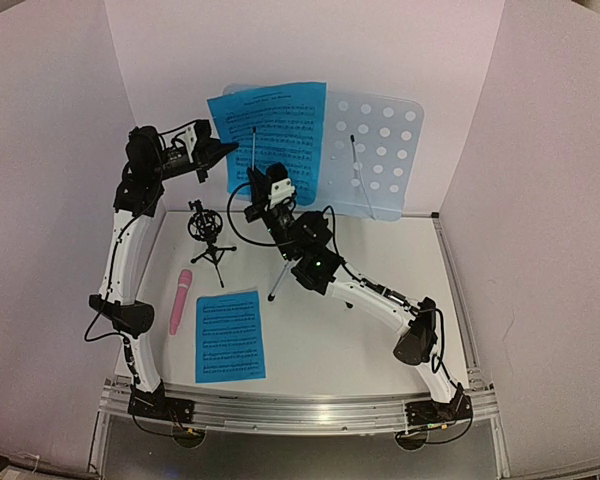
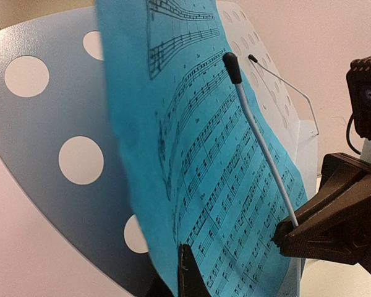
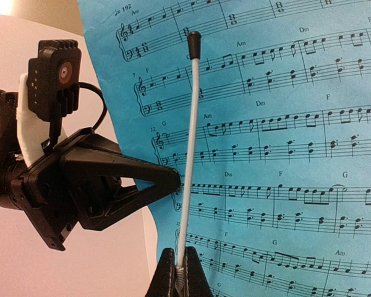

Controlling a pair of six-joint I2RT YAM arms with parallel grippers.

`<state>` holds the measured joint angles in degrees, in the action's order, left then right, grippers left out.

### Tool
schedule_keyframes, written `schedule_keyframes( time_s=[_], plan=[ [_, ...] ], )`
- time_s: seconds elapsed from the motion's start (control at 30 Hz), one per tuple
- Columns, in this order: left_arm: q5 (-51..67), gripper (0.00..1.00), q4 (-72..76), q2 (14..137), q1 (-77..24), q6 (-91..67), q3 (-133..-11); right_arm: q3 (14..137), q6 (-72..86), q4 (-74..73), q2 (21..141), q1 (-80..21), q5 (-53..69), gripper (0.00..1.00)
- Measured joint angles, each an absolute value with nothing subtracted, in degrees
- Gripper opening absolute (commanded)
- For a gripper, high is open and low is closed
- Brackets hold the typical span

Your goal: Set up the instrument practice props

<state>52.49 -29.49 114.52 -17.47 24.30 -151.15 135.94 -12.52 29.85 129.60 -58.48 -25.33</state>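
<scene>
A blue sheet-music page [image 1: 270, 135] leans on the pale-blue perforated music stand [image 1: 385, 150] at the back. My left gripper [image 1: 230, 149] is shut on the page's left edge. In the left wrist view one dark finger [image 2: 188, 275] lies over the page [image 2: 222, 173]. My right gripper [image 3: 181, 257] is shut on the base of the stand's white page-holder wire [image 3: 190, 136], which stands in front of the page [image 3: 284, 154]. A second blue page [image 1: 230, 335] lies flat on the table. The pink microphone [image 1: 180, 300] lies left of it, near the small black tripod mic holder [image 1: 208, 232].
The stand's silver tripod leg [image 1: 278, 280] shows below my right arm. A second page-holder wire [image 1: 362, 175] crosses the bare right half of the stand. White walls close in the table on three sides, and a metal rail [image 1: 300, 405] runs along the near edge.
</scene>
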Motion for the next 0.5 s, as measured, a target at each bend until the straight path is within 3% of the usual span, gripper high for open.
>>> schedule_keyframes(
  time_s=[0.4,0.5],
  plan=[
    [52.34,0.00,-29.41,114.52,-17.47,24.40,-151.15,135.94,-12.40,29.85,129.60,-58.48,-25.47,0.00],
    [52.34,0.05,-29.37,114.52,-17.47,24.38,-151.13,135.94,-12.40,29.85,129.60,-58.48,-25.47,0.00]
  ],
)
